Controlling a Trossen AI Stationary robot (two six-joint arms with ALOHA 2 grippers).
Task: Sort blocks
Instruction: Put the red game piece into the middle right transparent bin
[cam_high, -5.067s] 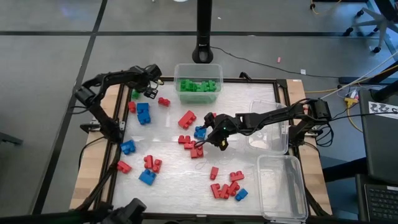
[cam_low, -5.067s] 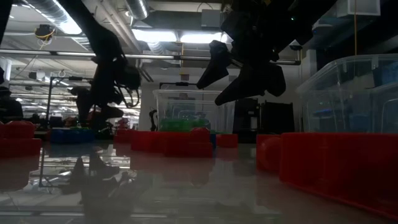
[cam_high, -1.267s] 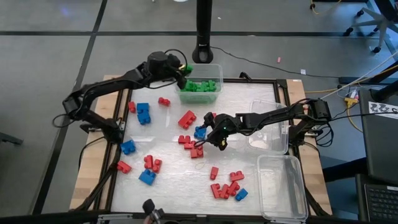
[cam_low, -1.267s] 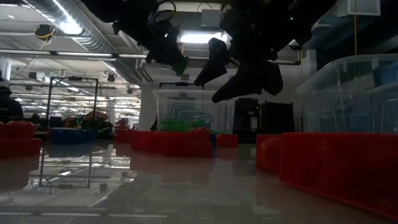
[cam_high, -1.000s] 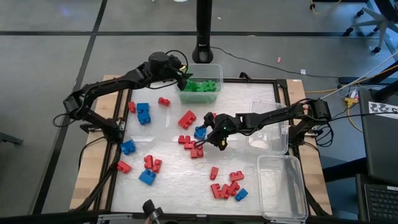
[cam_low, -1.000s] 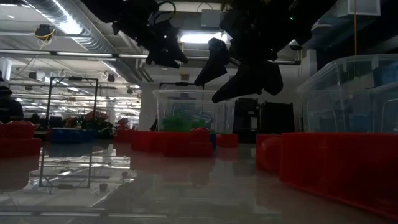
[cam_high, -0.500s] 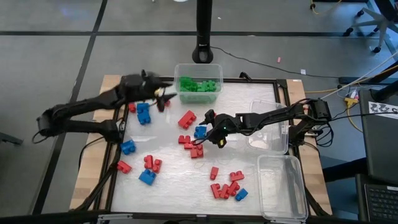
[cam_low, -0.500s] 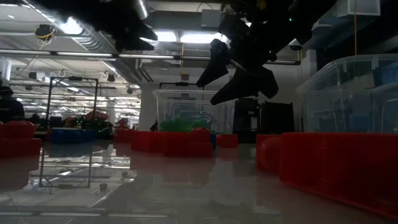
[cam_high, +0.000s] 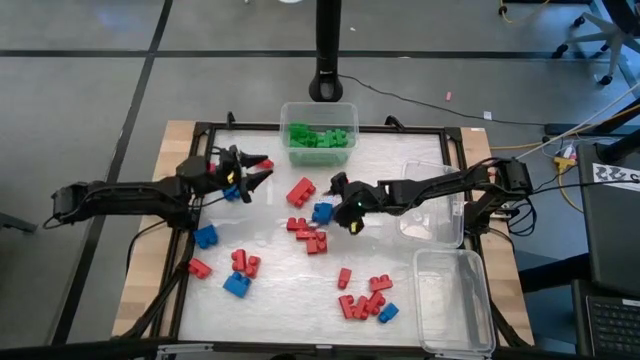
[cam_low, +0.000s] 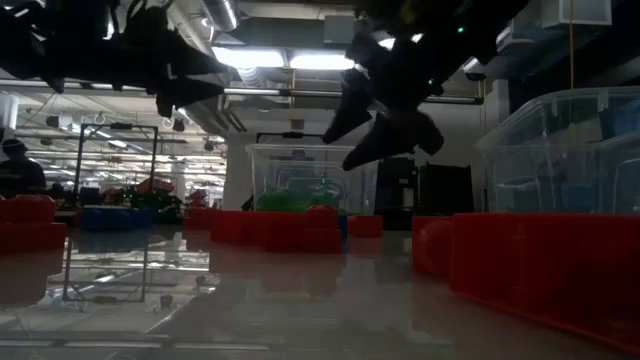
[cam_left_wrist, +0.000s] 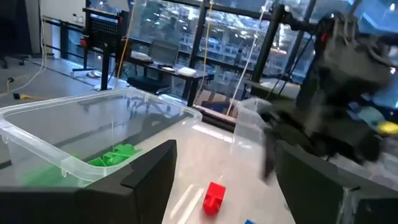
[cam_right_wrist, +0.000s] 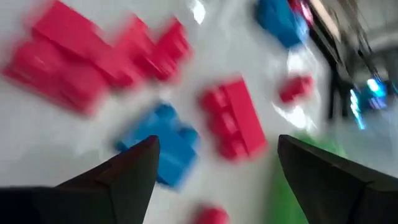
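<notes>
White surface (cam_high: 400, 300) inside a dark frame, grey floor around it. Low view is mostly dark silhouettes; which arm is which cannot be read there. Right wrist view is motion-blurred; block outlines smear.

Tubs: three clear ones. Far-edge tub (cam_high: 319, 112) holds the green blocks (cam_high: 318, 137), heaped, count not readable. Two tubs by the right edge, near tub (cam_high: 453, 300) and another (cam_high: 432, 215) partly hidden under the right arm.

Loose blocks on the surface, red and blue only: red blocks (cam_high: 360, 300) clustered near the front right, more red at centre (cam_high: 310, 235) and front left (cam_high: 243, 262). Five blue visible: beside the left hand (cam_high: 230, 185), left edge (cam_high: 205, 237), front left (cam_high: 236, 285), centre (cam_high: 322, 212), front right (cam_high: 388, 313).

Left hand (cam_high: 258, 172) above the far-left area, fingers part open, holding nothing. Right hand (cam_high: 343, 200) over the centre beside the blue block, fingers wide, nothing between them.

Open room: bare stretch between centre cluster and far tub, and along the front middle.
</notes>
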